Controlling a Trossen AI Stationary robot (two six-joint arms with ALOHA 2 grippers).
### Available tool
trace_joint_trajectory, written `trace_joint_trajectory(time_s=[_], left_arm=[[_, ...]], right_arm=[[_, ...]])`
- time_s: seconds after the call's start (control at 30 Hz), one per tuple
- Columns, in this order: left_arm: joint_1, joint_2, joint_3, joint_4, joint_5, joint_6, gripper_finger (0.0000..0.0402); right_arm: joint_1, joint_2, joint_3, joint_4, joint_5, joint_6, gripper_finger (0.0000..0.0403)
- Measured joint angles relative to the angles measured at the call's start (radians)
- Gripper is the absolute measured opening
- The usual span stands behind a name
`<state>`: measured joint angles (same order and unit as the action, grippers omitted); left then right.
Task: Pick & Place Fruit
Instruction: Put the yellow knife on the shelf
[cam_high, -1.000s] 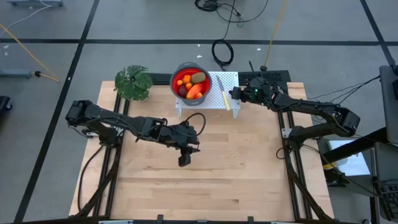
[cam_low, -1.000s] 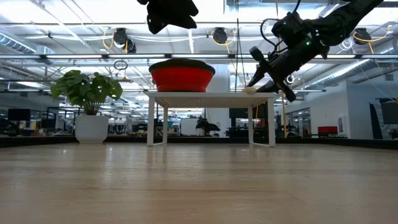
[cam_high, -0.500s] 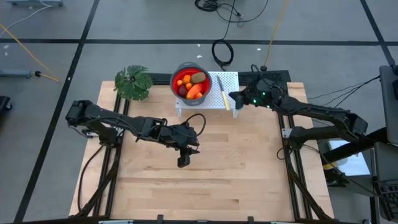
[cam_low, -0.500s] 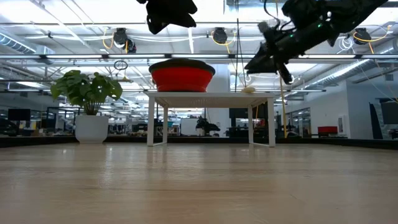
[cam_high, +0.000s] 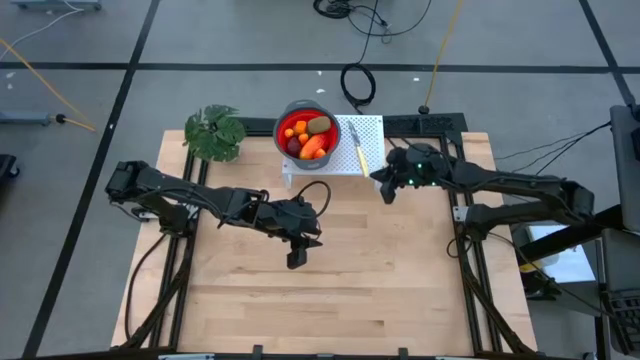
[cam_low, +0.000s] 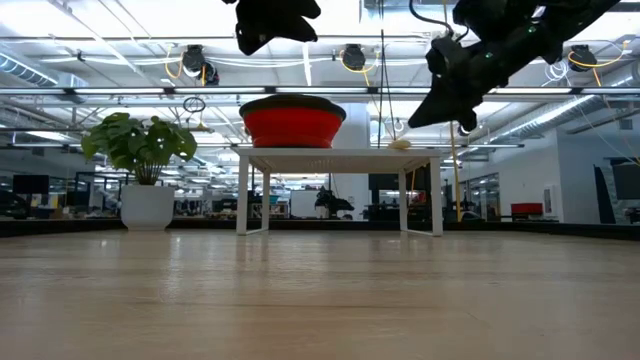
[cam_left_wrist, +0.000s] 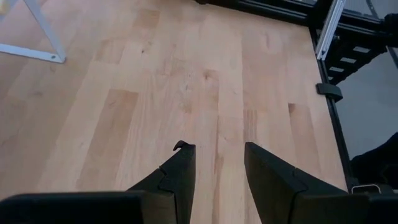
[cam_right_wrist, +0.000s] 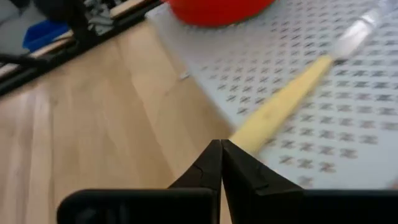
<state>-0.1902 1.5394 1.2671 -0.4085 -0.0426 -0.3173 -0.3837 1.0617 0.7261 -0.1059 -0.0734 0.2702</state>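
The left arm's fingers (cam_left_wrist: 217, 171) stand parted with bare wood showing between them and nothing held; in the high view this arm's fingers (cam_high: 295, 259) hang over the middle of the wooden desk (cam_high: 400, 290), well apart from everything else. At the desk's far left corner is the green leafy plant (cam_high: 214, 131). To its right, a small white perforated stand (cam_high: 368, 128) carries a red bowl (cam_high: 283, 122), and the fruit (cam_high: 306, 138) lies inside that bowl: orange and red-orange pieces, an olive-brown oval and a dark red ball can be made out. In the low view the bowl (cam_low: 292, 120) sits on the stand's (cam_low: 340, 156) top, raised above the desk on thin legs. Beside the bowl, on the same stand, lies the slim pale-yellow knife (cam_high: 360, 150). Just right of the stand, the right arm's fingers (cam_high: 386, 193) hover off its near right corner, pressed together with nothing between them; the right wrist view shows their tips (cam_right_wrist: 221, 154) meeting, empty, with the knife's handle (cam_right_wrist: 283, 102) just beyond them on the stand.
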Motion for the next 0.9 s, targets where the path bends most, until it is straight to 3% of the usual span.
trace_joint_trajectory(time_s=[0.43,0.9], left_arm=[[0.000,0.000,0.000,0.002,0.000,-0.008,0.0136],[0.000,0.000,0.000,0.002,-0.001,-0.011,0.0136]], right_arm=[[0.032,0.044,0.000,-0.022,0.097,-0.046,0.0001],[0.052,0.108,0.001,0.030,0.099,-0.040,0.0000]])
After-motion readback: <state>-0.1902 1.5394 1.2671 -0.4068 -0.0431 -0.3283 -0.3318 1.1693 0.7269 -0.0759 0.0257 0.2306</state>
